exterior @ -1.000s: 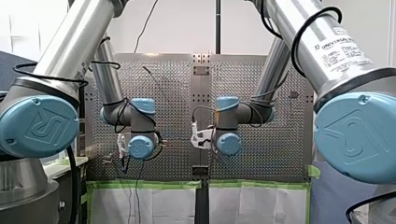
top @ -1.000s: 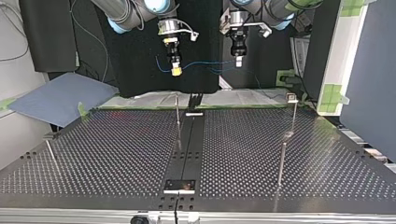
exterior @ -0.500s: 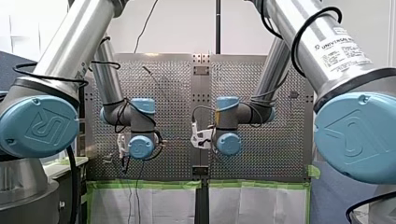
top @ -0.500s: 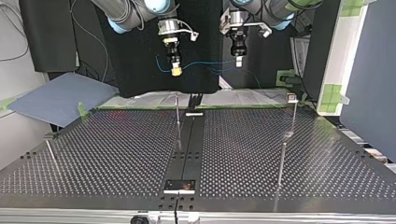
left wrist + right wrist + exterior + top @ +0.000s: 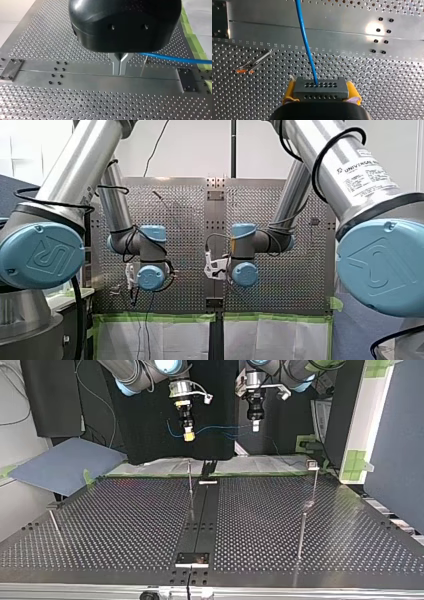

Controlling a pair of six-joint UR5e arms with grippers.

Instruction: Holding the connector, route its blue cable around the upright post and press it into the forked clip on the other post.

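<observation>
Over perforated table [image 5: 125, 525], top view: my right gripper [image 5: 188, 436] clamps connector [image 5: 321, 88]; blue cable [image 5: 220, 428] sags toward my left gripper [image 5: 255, 426], fingers together. Nearest post [image 5: 190, 482] stands below, clear of both.

My right arm [image 5: 127, 374] and my left arm [image 5: 296, 367] aim straight down. My right hand [image 5: 321, 90] clamps the connector [image 5: 321, 87] between yellow pads [image 5: 290, 90]; my left hand's [image 5: 119, 67] metal fingers [image 5: 115, 65] seem pressed together.

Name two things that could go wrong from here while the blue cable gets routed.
The connector sits only between my right gripper's yellow pads; tension on the blue cable may twist it loose. Slack cable hangs between that gripper and my left gripper, and could snag on a thin post while routing.
</observation>
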